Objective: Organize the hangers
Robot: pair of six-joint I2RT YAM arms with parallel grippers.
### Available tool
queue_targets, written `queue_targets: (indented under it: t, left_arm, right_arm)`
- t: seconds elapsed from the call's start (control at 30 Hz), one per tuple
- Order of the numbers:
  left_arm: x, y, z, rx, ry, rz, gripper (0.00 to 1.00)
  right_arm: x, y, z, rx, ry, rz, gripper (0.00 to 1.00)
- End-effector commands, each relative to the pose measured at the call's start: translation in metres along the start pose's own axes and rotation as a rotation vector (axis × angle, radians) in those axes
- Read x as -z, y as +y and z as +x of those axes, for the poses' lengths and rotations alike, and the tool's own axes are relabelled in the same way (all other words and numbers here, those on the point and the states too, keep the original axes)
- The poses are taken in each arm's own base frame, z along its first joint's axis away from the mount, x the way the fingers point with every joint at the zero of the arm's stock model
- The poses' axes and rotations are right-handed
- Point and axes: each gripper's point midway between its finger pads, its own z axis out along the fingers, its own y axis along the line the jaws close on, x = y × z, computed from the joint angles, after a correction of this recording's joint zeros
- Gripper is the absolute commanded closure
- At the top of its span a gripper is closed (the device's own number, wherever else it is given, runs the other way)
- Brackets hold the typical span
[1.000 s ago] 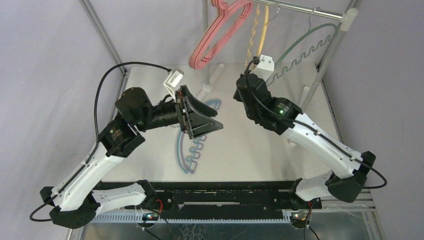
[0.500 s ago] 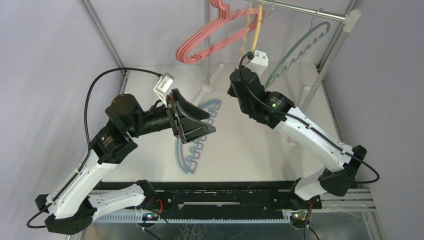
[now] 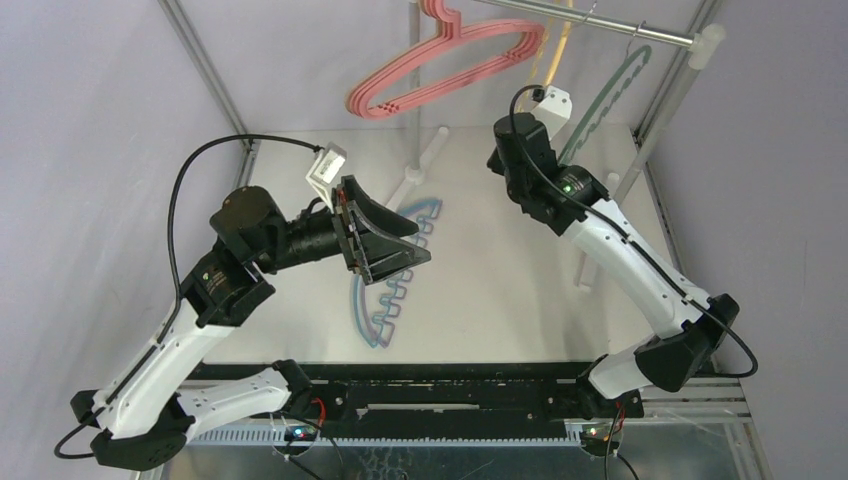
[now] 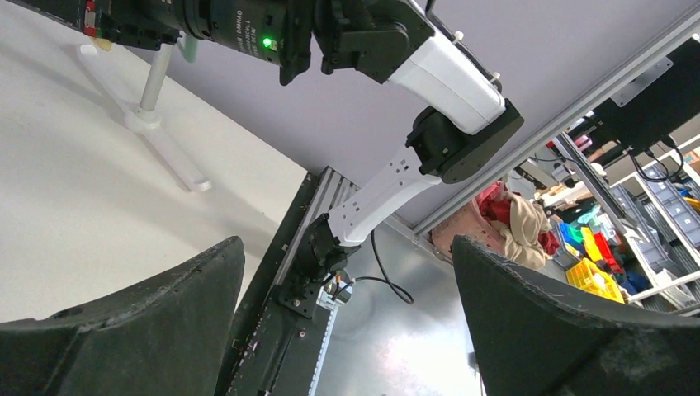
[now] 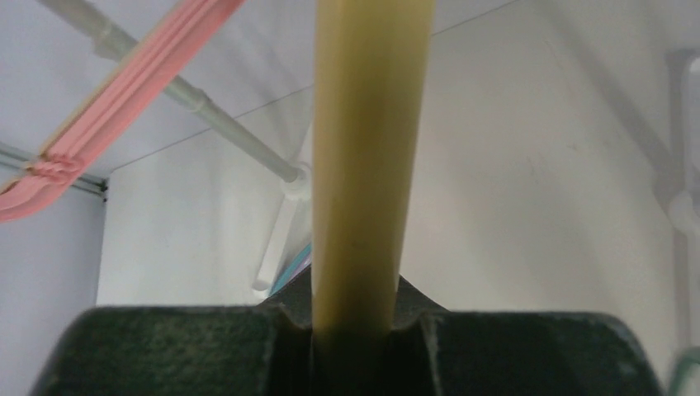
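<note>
Hangers (image 3: 440, 75) in pink and a green one (image 3: 615, 85) hung on the rail (image 3: 620, 27) as the right gripper (image 5: 371, 338) clamped a yellow one (image 5: 371, 165) near it, while others (image 3: 375, 310) lay unhung on the table (image 3: 500, 290) below the left gripper's (image 3: 424, 243) spread fingers.

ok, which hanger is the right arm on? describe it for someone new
Find the grey rail at the table's far side. By it hang pink hangers on the left, a green hanger on the right. Between them is the yellow hanger, the only one clamped in the right gripper.
</note>
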Motion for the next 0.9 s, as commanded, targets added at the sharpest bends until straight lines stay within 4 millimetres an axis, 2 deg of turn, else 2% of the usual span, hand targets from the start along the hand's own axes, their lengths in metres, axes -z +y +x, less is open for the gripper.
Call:
queue_targets:
  t: [0.0, 0.23, 0.5, 0.63, 0.83, 0.87]
  left_arm:
    - [-0.002, 0.006, -0.001, -0.026, -0.007, -0.009, 0.01]
    - [-0.008, 0.013, -0.001, -0.017, -0.003, -0.014, 0.0]
    - [-0.019, 0.018, -0.001, 0.0, 0.009, -0.006, 0.0]
    - [-0.024, 0.019, -0.002, 0.003, 0.015, -0.001, 0.0]
    - [-0.026, 0.022, -0.003, 0.003, 0.013, -0.008, 0.0]
    - [-0.026, 0.023, -0.003, 0.003, 0.012, -0.011, 0.01]
  right_arm:
    - [-0.007, -0.017, -0.009, -0.018, 0.0, 0.005, 1.0]
    - [-0.011, -0.069, -0.008, -0.027, 0.009, 0.09, 1.0]
    - [0.003, -0.127, -0.028, -0.073, -0.047, 0.179, 1.0]
    - [0.007, -0.144, -0.038, -0.082, -0.067, 0.204, 1.0]
    - [0.004, -0.162, -0.037, -0.084, -0.054, 0.237, 1.0]
    - [0.004, -0.163, -0.036, -0.088, -0.046, 0.236, 0.97]
